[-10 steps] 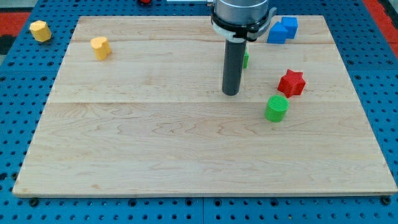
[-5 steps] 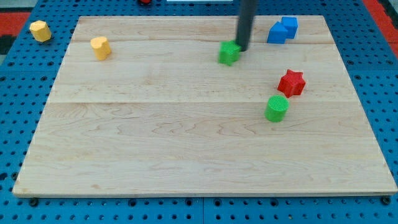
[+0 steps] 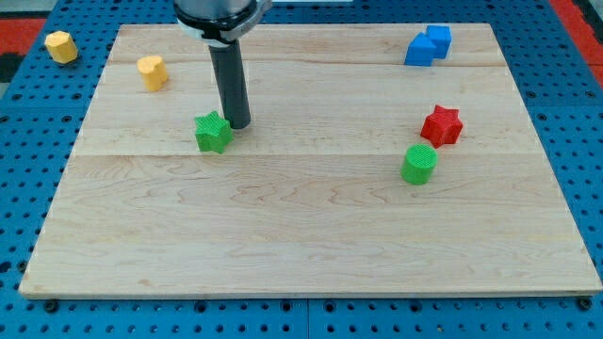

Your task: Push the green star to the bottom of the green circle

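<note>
My tip [image 3: 237,125] is down on the board [image 3: 301,235], touching or just beside the upper right edge of the green star [image 3: 214,133]. It is a bare rod, nothing to clench or release; it grips nothing, only presses at the star's side. Star sits at my tip's lower left, in the board's left half, near mid-height.

Green circle [image 3: 418,163] is well off to my tip's right and slightly toward the view's bottom. Red star [image 3: 441,125] is just above-right of the circle, near it but apart. Two blue blocks [image 3: 428,45], touching each other, sit far to my upper right, close to the board's top edge. Yellow block [image 3: 152,72] is up-left of my tip, near the top-left corner; shape unclear. A second yellow block [image 3: 60,46] lies off the board on the blue pegboard [image 3: 28,188], farther up-left.

Open wood runs from my tip rightward to the circle, no block between. The whole band below my tip down to the bottom edge is bare, including the stretch under the circle. Left of the star, open wood up to the left edge.
</note>
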`<state>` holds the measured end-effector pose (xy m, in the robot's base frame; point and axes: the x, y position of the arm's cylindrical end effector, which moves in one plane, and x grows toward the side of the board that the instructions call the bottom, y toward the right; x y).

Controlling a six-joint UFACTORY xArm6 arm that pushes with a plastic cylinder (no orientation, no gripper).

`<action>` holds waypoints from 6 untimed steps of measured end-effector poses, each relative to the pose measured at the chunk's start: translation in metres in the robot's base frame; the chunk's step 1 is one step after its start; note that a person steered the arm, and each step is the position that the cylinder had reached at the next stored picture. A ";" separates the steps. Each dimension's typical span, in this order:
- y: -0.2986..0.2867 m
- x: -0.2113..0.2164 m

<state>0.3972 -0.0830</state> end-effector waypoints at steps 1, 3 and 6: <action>-0.027 0.003; -0.096 -0.003; -0.043 0.061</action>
<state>0.4581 -0.1259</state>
